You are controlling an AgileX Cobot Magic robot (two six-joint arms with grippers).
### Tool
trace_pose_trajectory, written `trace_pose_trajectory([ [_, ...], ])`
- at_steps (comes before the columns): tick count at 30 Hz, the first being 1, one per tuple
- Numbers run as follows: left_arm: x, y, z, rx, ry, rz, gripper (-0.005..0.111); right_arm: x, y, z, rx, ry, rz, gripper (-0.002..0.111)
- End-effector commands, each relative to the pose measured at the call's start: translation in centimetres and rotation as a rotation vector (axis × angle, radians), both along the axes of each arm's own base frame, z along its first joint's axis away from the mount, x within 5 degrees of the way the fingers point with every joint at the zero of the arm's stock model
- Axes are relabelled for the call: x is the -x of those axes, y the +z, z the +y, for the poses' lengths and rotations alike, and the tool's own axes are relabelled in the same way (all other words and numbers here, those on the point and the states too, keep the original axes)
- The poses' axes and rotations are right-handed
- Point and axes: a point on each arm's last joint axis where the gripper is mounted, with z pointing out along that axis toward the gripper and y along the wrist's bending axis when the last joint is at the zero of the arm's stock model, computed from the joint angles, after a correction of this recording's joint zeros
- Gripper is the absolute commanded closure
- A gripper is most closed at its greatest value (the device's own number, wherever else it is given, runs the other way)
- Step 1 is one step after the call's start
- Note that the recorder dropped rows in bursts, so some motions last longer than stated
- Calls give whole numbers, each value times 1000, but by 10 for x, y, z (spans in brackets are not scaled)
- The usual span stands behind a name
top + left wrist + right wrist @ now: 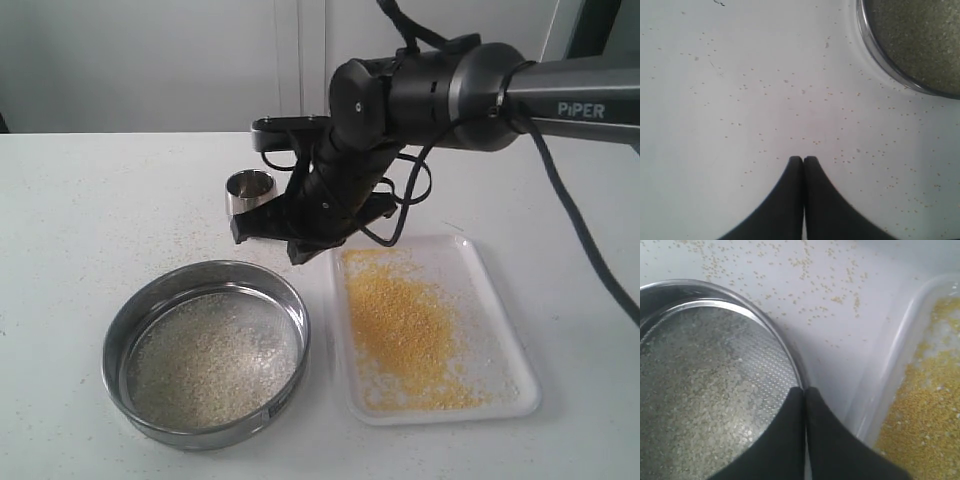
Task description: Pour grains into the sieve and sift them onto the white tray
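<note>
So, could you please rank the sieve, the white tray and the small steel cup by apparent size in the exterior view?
1. white tray and sieve: about alike, too close to rank.
2. small steel cup: clearly smallest, though it sits farther back.

We find the sieve (200,280) on the white table (80,200), holding a layer of pale coarse grains (210,365). Just beside it, toward the right arm's side, lies the white tray (440,414) carrying fine yellow grains (405,330). A small steel cup (250,190) stands upright behind the sieve. The right gripper (298,250) hangs low between cup, sieve and tray. Stray grains (175,235) dot the table.
</note>
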Motion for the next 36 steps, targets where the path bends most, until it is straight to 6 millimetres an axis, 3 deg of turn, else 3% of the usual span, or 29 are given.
trace_pose_trajectory([
  [1, 2, 0, 1, -3, 1, 6, 107, -8, 11, -20, 15, -37, 9, 108],
  [24, 2, 0, 1, -3, 1, 6, 107, -39, 22, -137, 97, -264, 160, 108],
  [36, 2, 0, 1, -3, 1, 6, 107, -42, 33, -190, 139, -357, 179, 108],
])
